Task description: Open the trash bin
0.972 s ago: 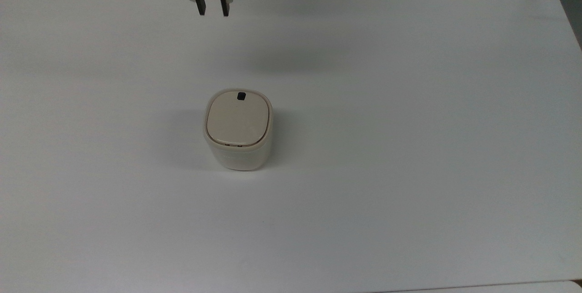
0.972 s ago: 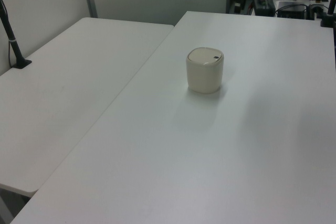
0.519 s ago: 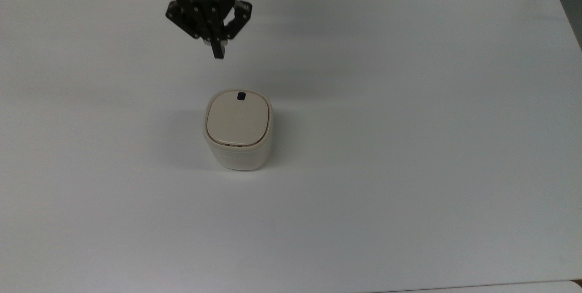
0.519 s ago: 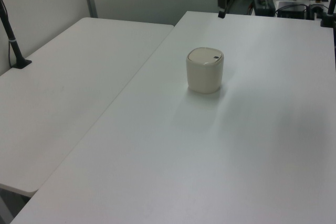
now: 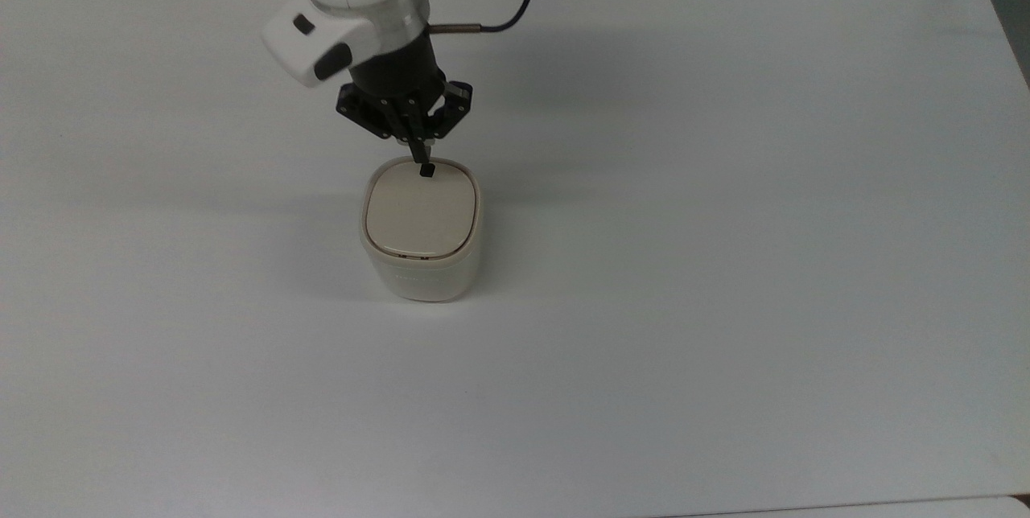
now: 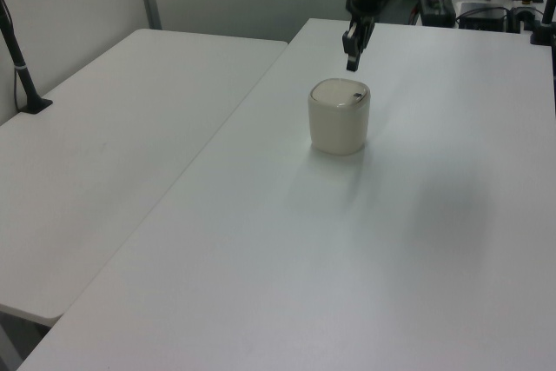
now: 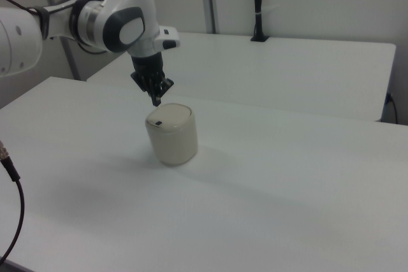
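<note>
Here the trash bin (image 5: 420,228) stands upright just below the closed pincer (image 5: 419,156).

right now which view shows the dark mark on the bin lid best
The top view: it looks straight down on the lid's dark mark, with the gripper at it. The left view and right view show it as a small, foreshortened speck.

The gripper (image 5: 420,158), fingers pressed together, hangs a little above the far edge of the bin (image 5: 421,230), over the dark mark on its closed lid (image 5: 419,208). Straight down, only that lid stands in the way. On every side of the gripper and around the bin, the white table (image 5: 724,261) lies bare, so passage there is free.
</note>
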Motion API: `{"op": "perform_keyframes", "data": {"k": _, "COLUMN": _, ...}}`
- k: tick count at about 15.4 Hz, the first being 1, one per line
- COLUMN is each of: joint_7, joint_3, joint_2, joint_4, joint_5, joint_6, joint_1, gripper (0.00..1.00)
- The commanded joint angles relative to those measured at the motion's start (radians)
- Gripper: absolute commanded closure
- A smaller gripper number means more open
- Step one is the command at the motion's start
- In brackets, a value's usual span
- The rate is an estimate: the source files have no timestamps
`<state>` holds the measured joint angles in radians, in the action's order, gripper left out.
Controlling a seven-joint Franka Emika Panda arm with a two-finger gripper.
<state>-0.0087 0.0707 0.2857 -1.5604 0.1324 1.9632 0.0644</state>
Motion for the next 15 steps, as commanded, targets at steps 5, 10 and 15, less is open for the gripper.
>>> {"op": "perform_keyframes", "data": {"k": 5, "joint_7": -0.025, "joint_3": 0.009, "joint_2": 0.073, "joint_4": -0.014, "joint_5": 0.013, "joint_6": 0.017, "joint_1": 0.028, "gripper": 1.0}}
{"op": "perform_keyframes", "data": {"k": 10, "joint_7": -0.025, "joint_3": 0.008, "joint_2": 0.098, "joint_4": -0.02, "joint_5": 0.015, "joint_6": 0.017, "joint_1": 0.028, "gripper": 1.0}}
{"op": "perform_keyframes", "data": {"k": 15, "joint_7": -0.02, "joint_3": 0.012, "joint_2": -0.043, "joint_4": -0.014, "joint_5": 0.004, "joint_6": -0.107, "joint_1": 0.015, "gripper": 1.0}}
